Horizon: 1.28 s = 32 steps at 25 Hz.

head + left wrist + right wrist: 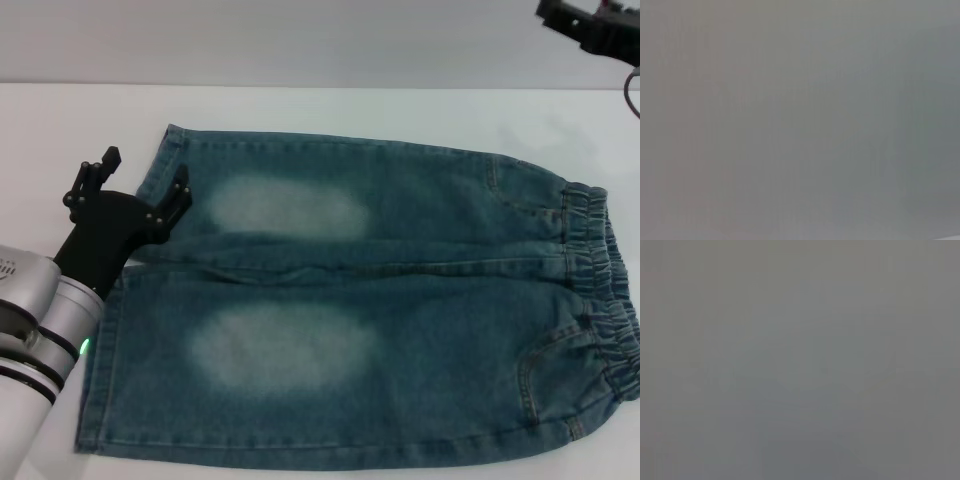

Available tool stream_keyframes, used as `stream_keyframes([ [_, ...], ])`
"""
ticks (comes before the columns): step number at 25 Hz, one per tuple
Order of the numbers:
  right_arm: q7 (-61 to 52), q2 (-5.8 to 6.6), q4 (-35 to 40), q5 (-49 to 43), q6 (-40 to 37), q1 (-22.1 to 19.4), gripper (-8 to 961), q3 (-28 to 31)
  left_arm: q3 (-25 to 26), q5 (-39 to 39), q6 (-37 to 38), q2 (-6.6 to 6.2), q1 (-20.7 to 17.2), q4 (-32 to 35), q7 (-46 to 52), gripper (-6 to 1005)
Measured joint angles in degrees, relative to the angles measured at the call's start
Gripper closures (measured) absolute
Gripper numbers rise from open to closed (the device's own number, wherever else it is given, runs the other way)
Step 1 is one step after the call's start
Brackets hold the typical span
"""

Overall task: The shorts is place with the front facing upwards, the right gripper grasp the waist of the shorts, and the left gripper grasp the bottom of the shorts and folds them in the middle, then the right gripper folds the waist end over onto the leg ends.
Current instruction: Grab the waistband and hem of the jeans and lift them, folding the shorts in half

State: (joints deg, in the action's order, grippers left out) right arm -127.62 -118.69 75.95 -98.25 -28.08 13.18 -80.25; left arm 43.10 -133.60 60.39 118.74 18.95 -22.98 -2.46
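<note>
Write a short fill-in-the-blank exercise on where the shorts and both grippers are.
1. The shorts lie flat with the waist toward the robot's ____ side.
2. The left gripper has its fingers ____ at the bottom of the shorts.
3. The right gripper is ____ the shorts.

Missing words: right; open; off

shorts (380, 310) flat on table (60, 130), waist (600, 290) right, leg ends (125, 300) left

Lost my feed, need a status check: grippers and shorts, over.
Left gripper open at the leg ends. Right gripper moving at far right, off the waist. Shorts flat, unfolded. Nothing in the way.
</note>
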Motion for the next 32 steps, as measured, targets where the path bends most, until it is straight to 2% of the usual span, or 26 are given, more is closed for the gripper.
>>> stream_keyframes([
  [2,-15.3,0.06,2.7,-15.6,-8.0,1.8,122,3.3,0.1,0.0,0.0,0.00,0.0,0.0,0.0,153],
  [5,-31.0,-0.10,7.0,-35.0,-18.3,4.2,123,5.5,0.2,0.0,-0.6,0.00,0.1,-0.1,0.0,154],
  [7,-36.4,-0.23,9.8,-44.1,-23.4,4.8,124,5.5,0.3,0.0,-1.1,0.00,0.4,0.0,0.0,154],
  [8,-38.3,-0.33,12.1,-49.7,-28.4,4.6,124,5.3,0.3,0.0,-1.2,0.00,0.4,0.0,0.1,155],
  [9,-38.3,-0.33,12.1,-49.7,-28.4,4.6,125,5.3,0.3,0.0,-1.3,0.00,0.4,0.0,0.1,155],
  [16,-34.0,-0.35,22.0,-52.5,-49.3,2.9,127,7.2,-0.2,-0.3,-3.4,-0.65,0.0,-2.6,0.6,154],
  [18,-33.7,-0.48,25.6,-53.4,-52.9,2.0,127,7.9,-0.2,-0.5,-8.0,-1.91,-0.7,-7.3,0.7,154],
  [21,-33.5,-0.57,29.8,-53.3,-56.4,0.9,127,8.9,1.4,-1.9,-21.7,-6.38,-4.0,-21.0,0.2,153],
  [23,-33.4,-0.69,31.9,-53.2,-58.0,0.0,127,9.4,5.1,-3.7,-34.2,-8.93,-6.6,-31.4,-0.9,153],
  [24,-33.3,-0.79,33.0,-53.1,-58.6,-0.6,127,9.6,8.0,-5.1,-42.3,-9.70,-8.1,-36.9,-2.1,153],
  [25,-33.3,-0.82,33.6,-53.0,-58.8,-1.0,127,9.6,10.4,-6.1,-47.1,-9.93,-9.1,-40.7,-3.1,154],
  [27,-33.3,-0.86,34.8,-52.8,-59.3,-2.0,126,9.8,17.7,-9.4,-62.9,-8.64,-11.8,-49.4,-7.5,155],
  [29,-33.2,-0.88,35.3,-52.8,-59.8,-2.5,126,10.1,25.2,-12.3,-76.5,-5.45,-13.7,-56.1,-11.9,155],
  [30,-33.2,-0.88,35.3,-52.8,-60.4,-2.6,126,10.5,29.8,-14.2,-84.6,-3.01,-14.8,-60.1,-14.6,154],
  [32,-33.2,-0.88,35.0,-52.7,-61.2,-2.9,126,11.1,34.8,-17.6,-96.5,-0.75,-15.9,-66.2,-16.5,153],
])
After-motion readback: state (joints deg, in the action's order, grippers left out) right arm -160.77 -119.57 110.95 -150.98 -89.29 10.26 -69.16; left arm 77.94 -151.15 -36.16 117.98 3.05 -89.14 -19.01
